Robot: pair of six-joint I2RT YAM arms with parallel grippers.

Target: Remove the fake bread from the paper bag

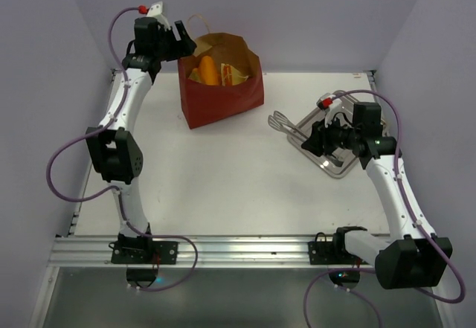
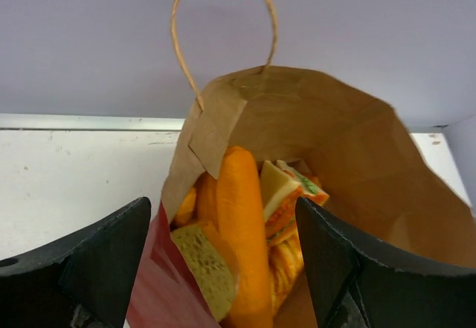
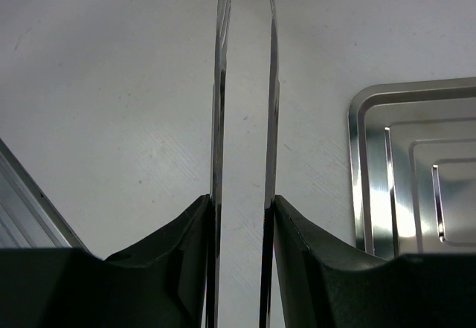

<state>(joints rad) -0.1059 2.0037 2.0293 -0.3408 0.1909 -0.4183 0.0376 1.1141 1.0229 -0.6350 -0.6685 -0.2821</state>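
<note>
- Fake bread (image 2: 239,224): several pieces are sitting inside the paper bag (image 2: 335,142), with a long orange loaf standing on end among smaller sandwich-like pieces, all below the rim.
- Paper bag: is standing upright with its mouth open, at the far left-centre of the table (image 1: 223,187); red outside, brown inside.
- Left gripper (image 2: 223,216): is hovering at the bag's left rim with its jaws spread wide, holding nothing; the rim and the bread are showing between its fingers.
- Right gripper (image 3: 242,201): is pinching a pair of metal tongs (image 3: 221,120), its jaws narrow and both blades pressed between the fingers.
- Tongs: are pointing left, their tips reaching past the left edge of the tray (image 3: 357,164).
- Tray: is lying at the right of the table, well apart from the bag.
</note>
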